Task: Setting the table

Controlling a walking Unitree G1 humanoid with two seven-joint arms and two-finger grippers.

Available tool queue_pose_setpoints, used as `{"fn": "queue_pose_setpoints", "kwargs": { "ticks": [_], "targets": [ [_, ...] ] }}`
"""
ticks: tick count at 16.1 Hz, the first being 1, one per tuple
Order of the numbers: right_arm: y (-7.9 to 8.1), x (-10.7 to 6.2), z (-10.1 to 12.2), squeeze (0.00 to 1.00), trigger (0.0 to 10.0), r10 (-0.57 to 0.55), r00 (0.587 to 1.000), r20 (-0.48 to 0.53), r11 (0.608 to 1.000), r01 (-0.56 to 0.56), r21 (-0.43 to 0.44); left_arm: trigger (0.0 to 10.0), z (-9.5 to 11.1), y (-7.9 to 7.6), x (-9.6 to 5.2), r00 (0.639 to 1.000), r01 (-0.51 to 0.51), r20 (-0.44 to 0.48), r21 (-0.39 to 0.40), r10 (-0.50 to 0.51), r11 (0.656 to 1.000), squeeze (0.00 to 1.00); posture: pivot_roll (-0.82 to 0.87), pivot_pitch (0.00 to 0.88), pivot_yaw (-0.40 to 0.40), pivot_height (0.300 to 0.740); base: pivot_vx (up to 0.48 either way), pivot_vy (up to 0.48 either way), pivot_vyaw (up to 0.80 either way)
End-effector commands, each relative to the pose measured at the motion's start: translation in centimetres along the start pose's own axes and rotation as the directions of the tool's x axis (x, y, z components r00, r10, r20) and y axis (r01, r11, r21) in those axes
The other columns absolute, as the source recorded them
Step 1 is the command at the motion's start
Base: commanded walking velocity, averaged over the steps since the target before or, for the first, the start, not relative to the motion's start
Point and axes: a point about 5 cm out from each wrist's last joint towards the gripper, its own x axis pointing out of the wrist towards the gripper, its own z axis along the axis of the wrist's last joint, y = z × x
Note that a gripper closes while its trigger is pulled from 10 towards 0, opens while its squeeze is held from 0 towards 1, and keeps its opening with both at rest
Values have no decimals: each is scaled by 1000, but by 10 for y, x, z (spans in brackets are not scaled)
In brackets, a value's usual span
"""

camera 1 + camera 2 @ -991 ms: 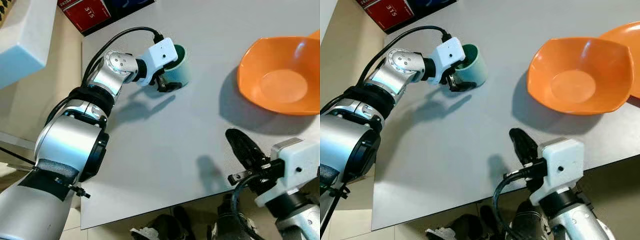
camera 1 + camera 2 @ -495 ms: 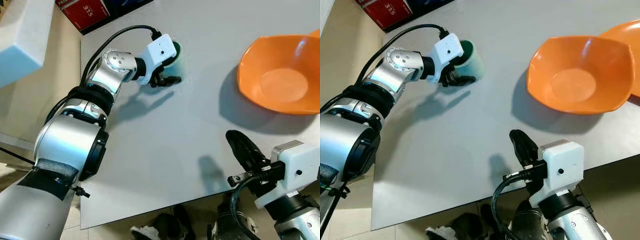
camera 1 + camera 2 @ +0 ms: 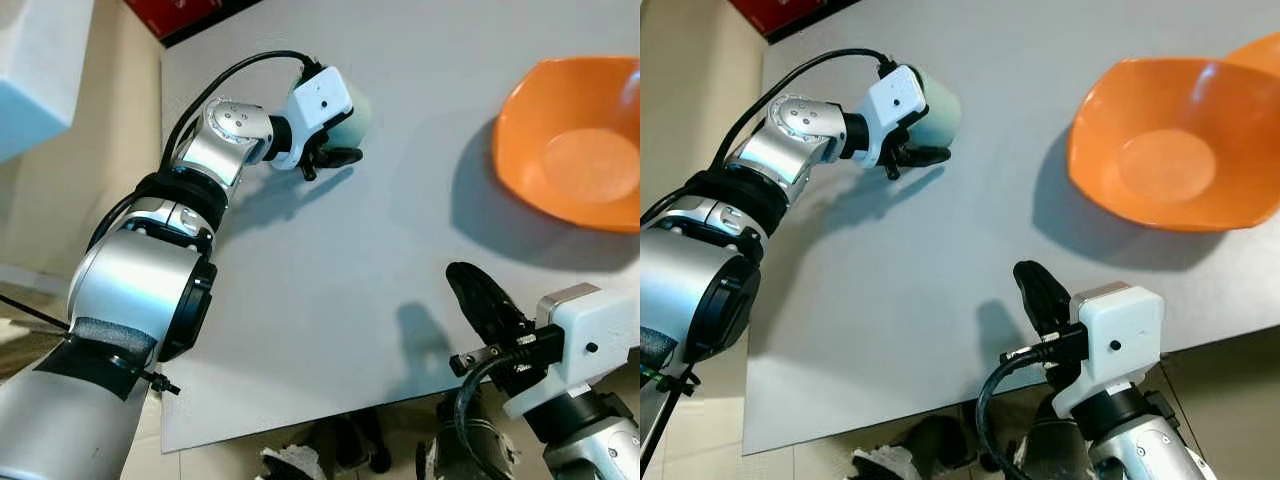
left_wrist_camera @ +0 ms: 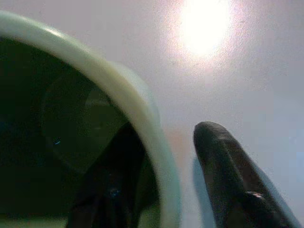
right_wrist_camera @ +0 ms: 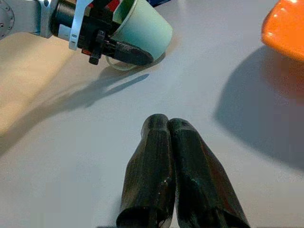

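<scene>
Mint-green cup (image 5: 145, 32) is held tilted on its base edge near the tabletop's far left corner, its long axis slanting about halfway between upright and flat: the mouth faces back toward the left arm, the base points out toward the middle of the grey table (image 3: 400, 250). The left gripper (image 3: 330, 150) is clamped on its rim, one black finger inside the dark hollow and the other finger (image 4: 232, 183) outside against the wall. The wrist block hides most of the cup's mouth in the head views, and the wrist camera shows its inside as little more than shadow. The right gripper (image 5: 172, 124) hovers low over the near edge of the tabletop, fingers pressed together and holding nothing. An orange bowl (image 3: 1160, 160) rests by the right edge, cut off by the frame, with a second orange rim (image 3: 1260, 50) peeking behind it.
</scene>
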Motion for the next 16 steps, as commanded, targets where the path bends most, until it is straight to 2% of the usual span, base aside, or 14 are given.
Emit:
{"fn": "queue_pose_setpoints", "kwargs": {
  "ticks": [1,5,6,7,12,16],
  "targets": [
    [6,-3,2,0,10000,24,1000,1,999,-24,23,0,-7,7,-10,1000,-23,-11,-11,23,1000,0,-449,328,400,740,0,0,0],
    [6,-2,2,0,10000,23,1000,-3,1000,-23,18,39,-4,6,-9,999,-27,-28,72,29,997,0,-448,325,400,740,0,0,0],
    [6,-2,1,0,10000,24,1000,-5,1000,-24,19,10000,-4,6,-8,999,-35,-27,74,37,997,204,-448,325,400,740,0,0,0],
    [7,-2,1,0,10000,23,1000,-7,1000,-23,21,10000,-3,7,-9,999,-40,-23,75,42,996,996,-446,323,400,740,0,0,0],
    [9,-2,0,0,10000,22,1000,-13,1000,-22,22,10000,5,8,-8,999,-31,23,54,30,998,1000,-452,315,400,740,0,0,0],
    [11,-2,-2,0,10000,22,1000,-16,999,-21,23,10000,21,12,-8,995,-50,91,64,45,997,1000,-455,307,400,740,0,0,0]
  ]
}}
